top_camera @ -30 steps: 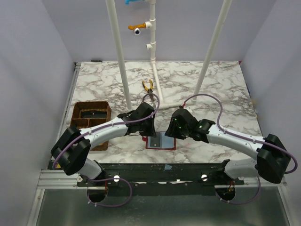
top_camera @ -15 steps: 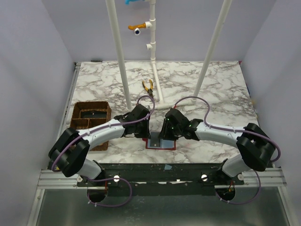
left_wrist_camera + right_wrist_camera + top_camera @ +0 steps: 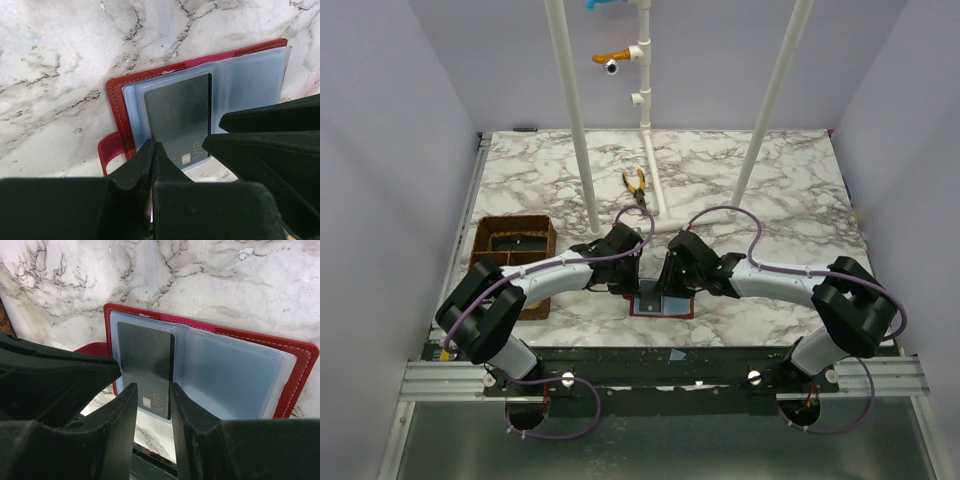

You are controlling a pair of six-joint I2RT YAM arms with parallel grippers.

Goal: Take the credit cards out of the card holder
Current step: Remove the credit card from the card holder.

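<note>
The red card holder point(image 3: 660, 304) point(image 3: 116, 95) point(image 3: 301, 360) lies open and flat on the marble, close to the table's front edge, pale blue pockets up. A dark credit card point(image 3: 175, 112) point(image 3: 146, 352) marked VIP sits in its left pocket, its near end still inside. My left gripper point(image 3: 632, 286) point(image 3: 152, 145) is shut with nothing in it, tips at the holder's left near corner, beside the card. My right gripper point(image 3: 666, 288) point(image 3: 155, 386) hovers over the card's near end, jaws apart; one finger point(image 3: 176, 395) lines up with the card's right edge.
A brown compartment tray point(image 3: 510, 250) stands at the left of the table. Yellow-handled pliers point(image 3: 636, 182) lie at the back middle, by white pipe posts point(image 3: 578, 140) point(image 3: 768, 110). The black frame rail point(image 3: 640, 360) runs just beyond the holder's near edge.
My right arm has swung left onto the card holder and its jaws have narrowed. The left gripper has shifted slightly left and stays shut.
</note>
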